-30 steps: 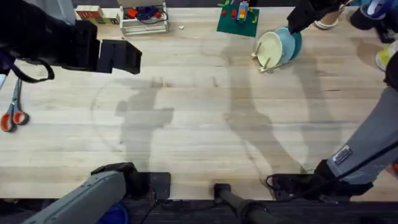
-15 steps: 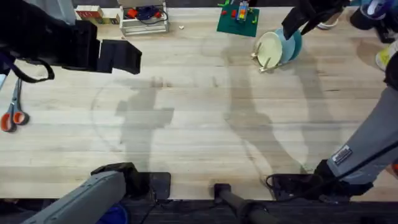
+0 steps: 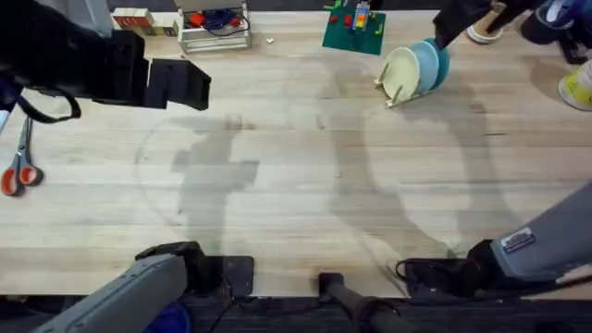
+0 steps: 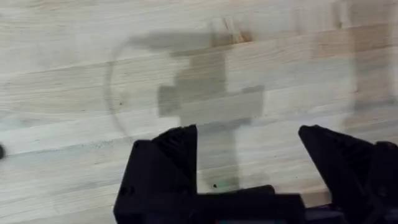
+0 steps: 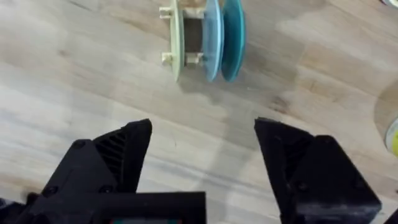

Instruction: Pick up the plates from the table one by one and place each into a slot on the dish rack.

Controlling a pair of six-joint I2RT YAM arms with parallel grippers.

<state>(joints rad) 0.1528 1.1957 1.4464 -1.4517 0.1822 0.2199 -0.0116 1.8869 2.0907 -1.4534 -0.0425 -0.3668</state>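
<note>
The dish rack [image 3: 389, 93] stands at the far right of the table [image 3: 296, 185], with three plates upright in its slots: cream-yellow [image 3: 400, 73], sky blue [image 3: 425, 65] and teal [image 3: 441, 61]. My right gripper [image 3: 458, 17] hovers just beyond and right of the rack. In the right wrist view it [image 5: 202, 162] is open and holds nothing, with the cream [image 5: 177, 37], blue [image 5: 211, 37] and teal [image 5: 233, 37] plates on the rack [image 5: 193, 36] ahead of it. My left gripper [image 3: 180, 83] is raised at the far left, open [image 4: 249, 162] over bare wood.
Red-handled scissors [image 3: 18, 171] lie at the left edge. Along the far edge are small blocks [image 3: 139, 18], a white wire-frame stand [image 3: 215, 30] and a green baseplate with coloured bricks [image 3: 353, 28]. A yellow object [image 3: 575, 88] sits at the right edge.
My right gripper has drawn back a little from the teal plate toward the far right corner, and the arm's shadow has shifted. The plates and the left arm have not moved.
</note>
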